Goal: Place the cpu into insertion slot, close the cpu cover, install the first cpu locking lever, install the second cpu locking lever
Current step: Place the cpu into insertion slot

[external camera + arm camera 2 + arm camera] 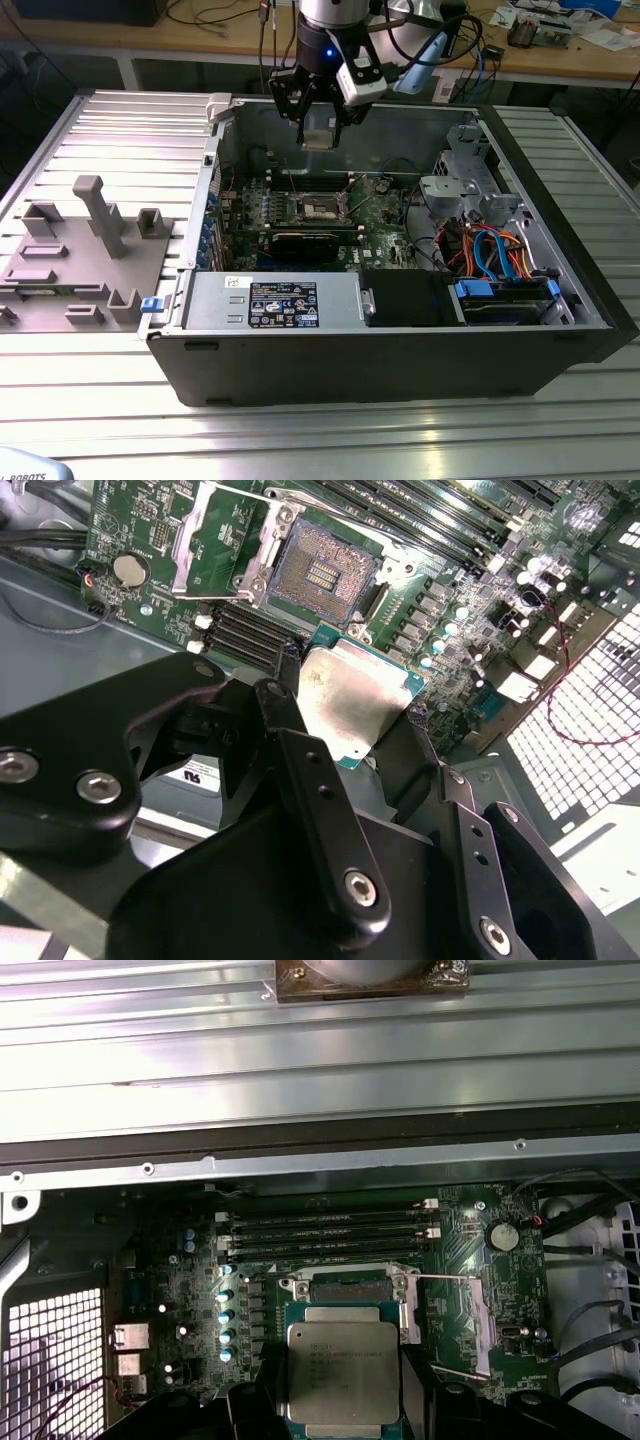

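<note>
My gripper [350,725] is clamped on the cpu [355,700], with my fingers [283,695] pinching two opposite edges and the chip held flat, metal top up. I hang well above the motherboard [385,215]. The insertion slot [318,572] lies below and slightly ahead of the chip, mid-board, bare and open. In the first wrist view their edges look roughly parallel. The cpu cover [225,538] stands swung open at the slot's side.
</note>
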{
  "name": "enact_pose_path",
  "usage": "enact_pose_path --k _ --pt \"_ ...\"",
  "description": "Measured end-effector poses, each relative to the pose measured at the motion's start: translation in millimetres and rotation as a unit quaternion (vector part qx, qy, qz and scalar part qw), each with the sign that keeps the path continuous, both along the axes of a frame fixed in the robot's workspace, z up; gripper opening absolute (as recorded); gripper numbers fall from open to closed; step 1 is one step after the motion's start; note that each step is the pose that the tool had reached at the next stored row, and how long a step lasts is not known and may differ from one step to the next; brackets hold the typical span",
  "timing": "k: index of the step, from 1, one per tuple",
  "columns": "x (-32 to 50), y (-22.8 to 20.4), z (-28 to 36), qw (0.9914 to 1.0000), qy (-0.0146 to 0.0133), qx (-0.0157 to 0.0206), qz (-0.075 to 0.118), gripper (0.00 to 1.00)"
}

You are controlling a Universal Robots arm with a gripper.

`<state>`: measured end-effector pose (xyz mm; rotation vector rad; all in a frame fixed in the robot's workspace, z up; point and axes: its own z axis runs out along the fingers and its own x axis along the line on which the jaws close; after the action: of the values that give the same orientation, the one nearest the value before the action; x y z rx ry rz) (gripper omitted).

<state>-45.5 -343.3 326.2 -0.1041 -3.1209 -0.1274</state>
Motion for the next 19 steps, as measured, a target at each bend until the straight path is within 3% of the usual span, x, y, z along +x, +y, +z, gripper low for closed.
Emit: enact_pose_path --k 12,19 --pt "0.0 0.0 -1.3 0.99999 0.0000 -0.0001 -0.003 0.54" --pt "0.0 0.0 -2.1 0.99987 0.0000 -0.0001 -0.016 0.54"
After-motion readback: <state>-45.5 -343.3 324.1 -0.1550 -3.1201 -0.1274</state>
